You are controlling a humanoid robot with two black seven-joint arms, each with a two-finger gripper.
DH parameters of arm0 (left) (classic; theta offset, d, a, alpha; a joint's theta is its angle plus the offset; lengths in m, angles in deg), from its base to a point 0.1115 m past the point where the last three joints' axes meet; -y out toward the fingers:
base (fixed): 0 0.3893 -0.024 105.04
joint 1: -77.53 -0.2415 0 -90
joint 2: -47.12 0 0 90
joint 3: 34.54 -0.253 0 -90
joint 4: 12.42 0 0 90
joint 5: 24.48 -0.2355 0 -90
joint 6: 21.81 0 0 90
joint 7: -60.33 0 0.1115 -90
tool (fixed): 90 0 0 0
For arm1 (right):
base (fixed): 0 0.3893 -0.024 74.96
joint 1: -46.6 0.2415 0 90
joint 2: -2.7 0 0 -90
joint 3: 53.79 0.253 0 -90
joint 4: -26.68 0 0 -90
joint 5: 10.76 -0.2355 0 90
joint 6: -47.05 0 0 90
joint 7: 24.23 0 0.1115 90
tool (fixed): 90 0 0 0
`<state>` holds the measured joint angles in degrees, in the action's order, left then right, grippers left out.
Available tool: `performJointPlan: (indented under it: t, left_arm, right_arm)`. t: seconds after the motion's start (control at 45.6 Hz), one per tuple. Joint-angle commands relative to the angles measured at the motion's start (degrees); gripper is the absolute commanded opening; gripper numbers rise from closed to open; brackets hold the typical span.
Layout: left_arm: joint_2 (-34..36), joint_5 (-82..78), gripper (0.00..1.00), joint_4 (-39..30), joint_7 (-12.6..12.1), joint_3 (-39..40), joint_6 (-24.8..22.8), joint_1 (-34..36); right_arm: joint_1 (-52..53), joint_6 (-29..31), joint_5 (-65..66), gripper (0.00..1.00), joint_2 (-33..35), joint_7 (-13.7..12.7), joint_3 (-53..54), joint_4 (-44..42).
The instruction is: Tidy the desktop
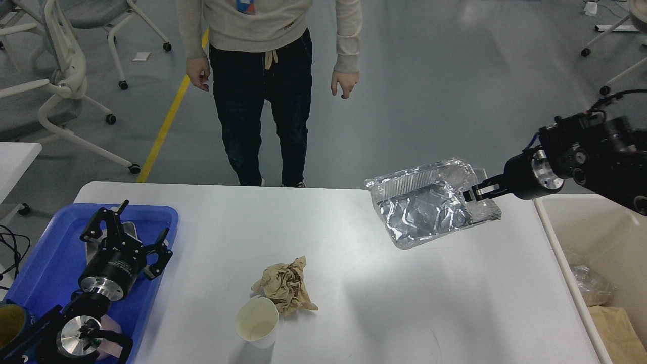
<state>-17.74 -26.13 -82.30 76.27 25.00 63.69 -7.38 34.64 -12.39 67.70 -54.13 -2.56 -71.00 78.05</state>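
The desktop point(384, 303) is a wide white tabletop. On it near the front lie a crumpled brown paper point(286, 285) and a cream paper cup point(257, 321), touching each other. My right gripper point(471, 193) is shut on the rim of a crumpled foil tray point(427, 207) and holds it in the air above the desktop's far right part. My left gripper point(124, 233) is open and empty, over the blue plastic tray point(48, 263) at the left.
A beige bin point(596, 242) with trash in it stands at the table's right edge. A person point(268, 86) stands at the far edge, near the middle. Office chairs point(55, 91) stand at the back left. A smaller white table's corner point(15, 156) shows at left.
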Motion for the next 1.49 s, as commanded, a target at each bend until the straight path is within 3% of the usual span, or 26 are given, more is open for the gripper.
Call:
performJointPlan:
  t: [0.0, 0.373, 0.702, 1.075, 1.469]
  left_arm:
    - [0.1, 0.0, 0.96, 0.0, 0.1, 0.1, 0.0, 0.0]
    - [0.9, 0.0, 0.96, -0.3, 0.1, 0.1, 0.0, -0.1]
    - [4.1, 0.0, 0.96, -2.3, 0.2, -1.2, 1.1, 0.1]
    - [30.2, -7.7, 0.96, -13.7, 0.1, -10.4, 3.6, 1.9]
    - [50.2, -12.9, 0.96, -15.2, 0.8, -13.5, 3.4, 1.0]
  right_arm:
    - [1.7, 0.0, -1.4, 0.00, -7.1, -0.1, -3.4, -4.1]
    - [4.4, 1.0, -18.8, 0.00, -27.1, -0.4, -16.9, -17.9]
    - [6.8, 0.1, -37.5, 0.00, -32.5, 0.2, -33.7, -21.7]
    - [5.9, -1.5, -37.9, 0.00, -32.3, 0.3, -33.6, -21.5]
    - [6.0, -7.2, -40.6, 0.00, -28.3, 0.4, -35.1, -13.0]
